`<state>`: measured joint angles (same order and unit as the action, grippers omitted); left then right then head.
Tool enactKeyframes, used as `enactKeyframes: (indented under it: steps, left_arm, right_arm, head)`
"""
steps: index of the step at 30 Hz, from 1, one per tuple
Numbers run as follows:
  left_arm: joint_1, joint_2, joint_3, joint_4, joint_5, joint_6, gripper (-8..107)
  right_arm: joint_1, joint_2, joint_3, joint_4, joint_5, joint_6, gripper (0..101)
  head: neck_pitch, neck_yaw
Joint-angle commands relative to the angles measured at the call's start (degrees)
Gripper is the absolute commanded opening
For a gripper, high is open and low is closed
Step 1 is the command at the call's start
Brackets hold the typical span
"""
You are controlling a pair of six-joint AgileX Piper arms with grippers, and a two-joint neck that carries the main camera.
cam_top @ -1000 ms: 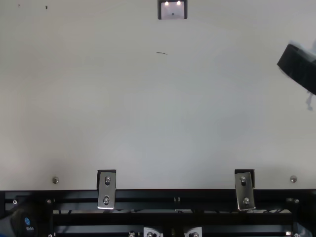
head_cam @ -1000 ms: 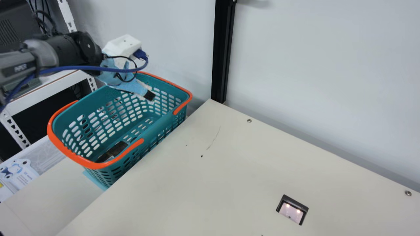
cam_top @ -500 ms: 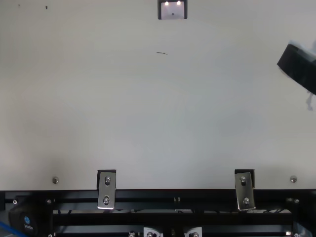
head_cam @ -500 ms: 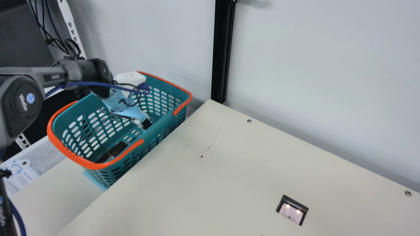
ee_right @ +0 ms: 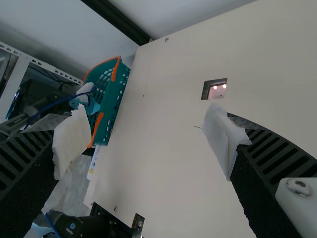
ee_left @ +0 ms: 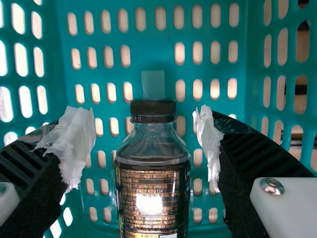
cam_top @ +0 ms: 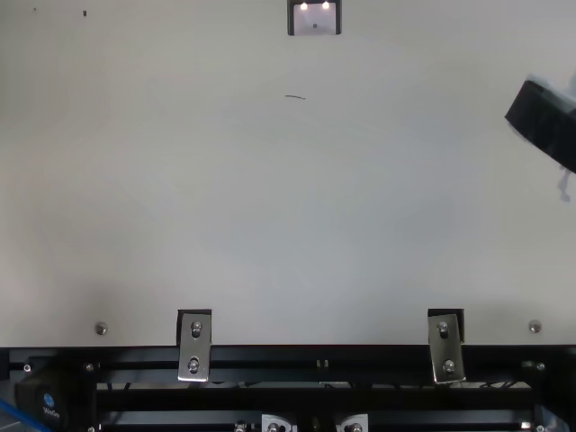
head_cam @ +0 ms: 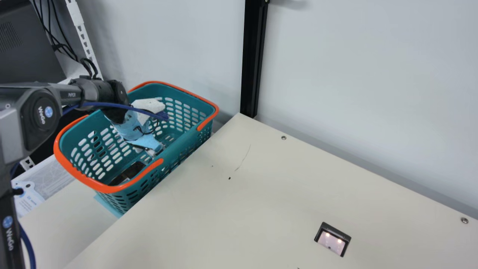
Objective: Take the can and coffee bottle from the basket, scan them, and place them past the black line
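Observation:
Inside the teal basket [head_cam: 183,140], my left gripper [head_cam: 156,150] hangs low beside the near long wall, its fingertips partly hidden. Seen from the left wrist, the gripper [ee_left: 144,141] is open, with the dark coffee bottle [ee_left: 153,193] between its two fingers and a gap on each side. A dark item [head_cam: 129,172] rests at the basket's bottom, partly behind the rim; I cannot tell which it is. At the right edge of the top view is part of my right gripper [cam_top: 544,124]. In the right wrist view that gripper [ee_right: 146,139] stands open over the table, holding nothing.
A scanner window [head_cam: 332,239] with two lights is set in the cream table [head_cam: 231,220]. The basket has orange handles along its rim. Behind the table stand a wall and a black upright post [head_cam: 254,59]; a white metal shelf rack [head_cam: 84,37] is at the left.
My left gripper has gone down from above the basket's far part into it, shifting slightly toward the near long wall. My right gripper's visible part in the top view has kept still.

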<state>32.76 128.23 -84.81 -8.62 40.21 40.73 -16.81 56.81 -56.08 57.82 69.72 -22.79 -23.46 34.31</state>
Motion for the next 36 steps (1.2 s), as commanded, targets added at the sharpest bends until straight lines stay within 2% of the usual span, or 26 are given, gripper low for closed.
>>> enactKeyframes:
  steps: [1,36]
  left_arm:
    - [0.06,0.19,0.36,0.47,0.01,0.02,90]
    - [1.01,1.36,5.73,5.23,-1.03,-0.80,90]
  right_arm:
    - [0.00,0.00,0.00,0.00,0.00,0.00,101]
    - [0.00,0.00,0.00,0.00,0.00,0.00,101]
  head:
    - [-1.49,0.81]
    - [-1.49,0.81]
